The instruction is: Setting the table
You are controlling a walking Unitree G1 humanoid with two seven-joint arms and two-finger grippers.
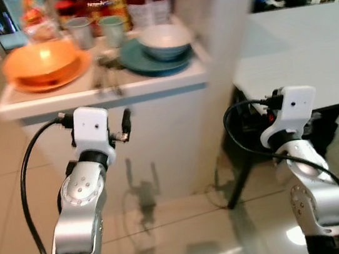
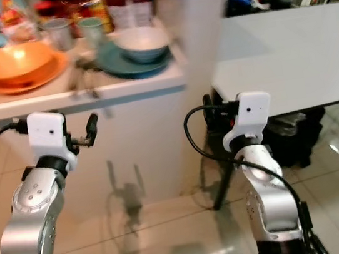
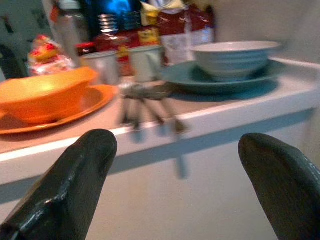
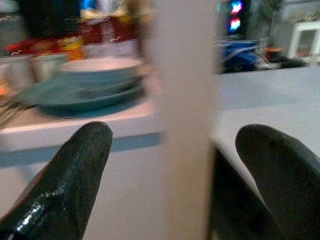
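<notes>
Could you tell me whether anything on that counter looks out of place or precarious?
The cutlery lies loose between the orange plate and teal plate, its handles poking past the counter edge. Otherwise nothing stands out.

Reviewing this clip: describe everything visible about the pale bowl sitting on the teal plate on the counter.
The pale grey-blue round bowl, glossy like ceramic, stands upright and looks empty, with a wide flaring rim and a narrower base. It rests near the middle of the round teal plate on the white counter shelf, by the white pillar. Two pale cups stand behind it to the left, apart from it. Neither gripper touches it.
</notes>
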